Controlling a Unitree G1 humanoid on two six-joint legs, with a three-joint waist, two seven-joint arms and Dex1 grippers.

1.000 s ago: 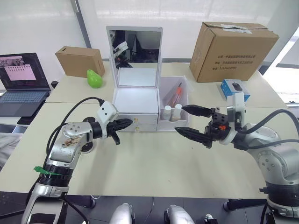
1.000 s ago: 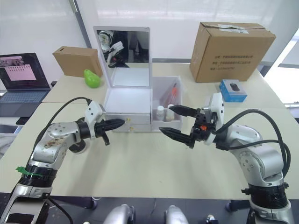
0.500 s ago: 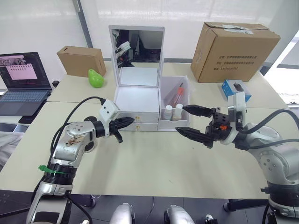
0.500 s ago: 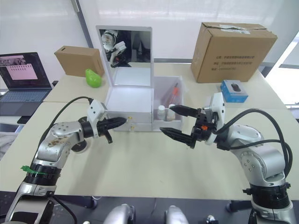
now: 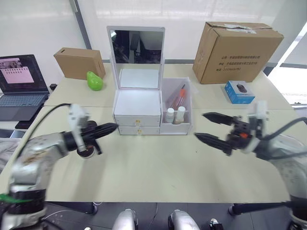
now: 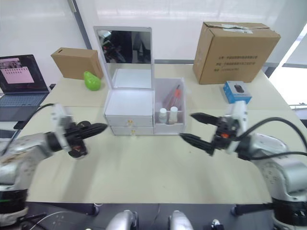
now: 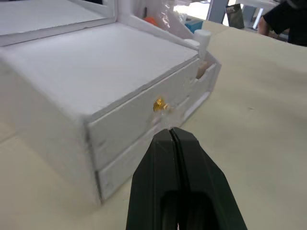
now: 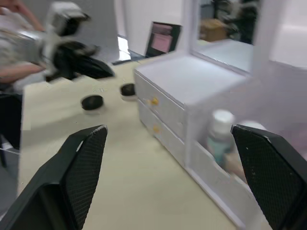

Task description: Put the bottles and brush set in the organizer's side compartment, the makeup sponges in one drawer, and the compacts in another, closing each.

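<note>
No readable print; cardboard box label too small to read. Organizer on counter, both drawers shut; bottles & brush set in side compartment. Two compacts lie on counter left of organizer. Left hand, fingers together, has pulled back left from drawer knobs vs 0.5 s ago. Right hand, fingers wide apart, has shifted right, away from organizer.

Left end effector closed, pointing inward; right end effector spread wide.
</note>
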